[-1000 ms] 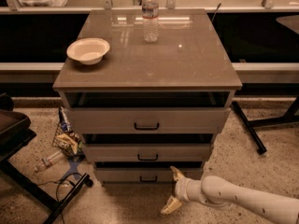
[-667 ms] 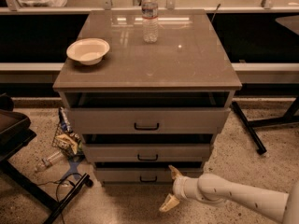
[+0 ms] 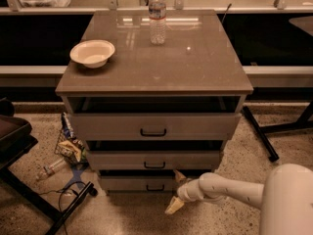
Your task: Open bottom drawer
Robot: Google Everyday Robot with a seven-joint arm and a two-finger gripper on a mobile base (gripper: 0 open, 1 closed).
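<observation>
The grey-beige cabinet (image 3: 154, 77) has three drawers. The bottom drawer (image 3: 132, 183) is the lowest, with a slim front and a small black bar handle (image 3: 155, 187); a dark gap shows above its front. My gripper (image 3: 176, 190) is low by the floor, just right of that handle, at the right part of the drawer's front. It is open, with one finger (image 3: 179, 176) up against the drawer front and the other (image 3: 172, 205) below near the floor. It holds nothing.
A white bowl (image 3: 92, 52) and a water bottle (image 3: 157, 16) stand on the cabinet top. Snack bags and a bottle lie in a heap (image 3: 68, 148) on the floor at the left. A dark chair (image 3: 14, 141) is at the left, and a black table leg (image 3: 260, 133) is at the right.
My gripper has moved a little left and down, closer to the bottom drawer's front. The drawers have not moved.
</observation>
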